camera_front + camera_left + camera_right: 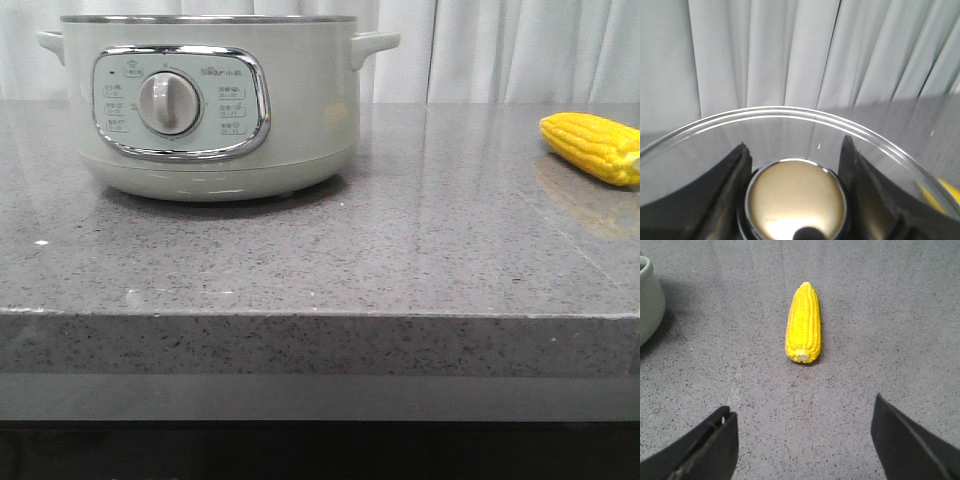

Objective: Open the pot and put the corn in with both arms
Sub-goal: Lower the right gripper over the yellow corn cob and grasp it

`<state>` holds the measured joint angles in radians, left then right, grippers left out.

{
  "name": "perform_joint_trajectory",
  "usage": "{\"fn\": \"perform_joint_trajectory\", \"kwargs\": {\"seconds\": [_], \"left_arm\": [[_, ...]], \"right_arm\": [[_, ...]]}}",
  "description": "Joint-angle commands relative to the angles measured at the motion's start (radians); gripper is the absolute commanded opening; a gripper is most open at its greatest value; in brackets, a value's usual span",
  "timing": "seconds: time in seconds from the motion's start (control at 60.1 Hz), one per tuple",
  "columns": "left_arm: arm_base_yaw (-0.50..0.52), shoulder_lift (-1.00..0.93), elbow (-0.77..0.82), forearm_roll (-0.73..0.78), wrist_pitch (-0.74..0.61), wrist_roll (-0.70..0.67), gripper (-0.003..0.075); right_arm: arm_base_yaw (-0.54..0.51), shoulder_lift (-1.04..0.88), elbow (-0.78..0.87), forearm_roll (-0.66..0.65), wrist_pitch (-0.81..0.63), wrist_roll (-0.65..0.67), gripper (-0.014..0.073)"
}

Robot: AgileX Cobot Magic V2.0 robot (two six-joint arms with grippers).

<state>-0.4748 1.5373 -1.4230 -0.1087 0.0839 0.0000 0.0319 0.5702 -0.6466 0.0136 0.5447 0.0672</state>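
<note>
The cream-white pot (300,110) stands at the back left of the grey counter, metal rim on top, no lid showing on it. Its edge shows in the right wrist view (647,295). My left gripper (795,146) is shut on the gold knob (796,200) of a clear glass lid (785,111), fingers on both sides of the knob. The yellow corn (592,145) lies on the counter at the right. My right gripper (803,407) is open and empty above the counter, with the corn (803,322) lying lengthwise a short way ahead of it. Neither gripper shows in the front view.
The grey speckled counter (350,260) has its front edge close to the camera. White curtains (500,50) hang behind it. A bit of yellow (946,192) shows through the glass lid.
</note>
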Motion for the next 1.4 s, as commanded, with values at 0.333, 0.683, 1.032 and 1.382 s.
{"fn": "perform_joint_trajectory", "kwargs": {"seconds": [0.333,0.683,1.032,1.382], "left_arm": [[-0.001,-0.350,-0.086,0.115,0.314,0.000,0.0259],[-0.001,-0.606,0.134,0.132,0.465,0.000,0.0259],[-0.001,-0.881,0.452,0.101,0.472,-0.029,0.0259],[-0.001,-0.917,0.486,0.097,0.474,-0.029,0.0259]], "right_arm": [[-0.001,0.012,-0.026,0.001,-0.064,-0.005,0.0570],[-0.001,0.089,-0.026,0.001,-0.005,-0.005,0.0570],[-0.001,0.378,-0.207,0.002,0.053,-0.004,0.0570],[-0.008,0.735,-0.533,-0.002,0.184,-0.004,0.0579]]}}
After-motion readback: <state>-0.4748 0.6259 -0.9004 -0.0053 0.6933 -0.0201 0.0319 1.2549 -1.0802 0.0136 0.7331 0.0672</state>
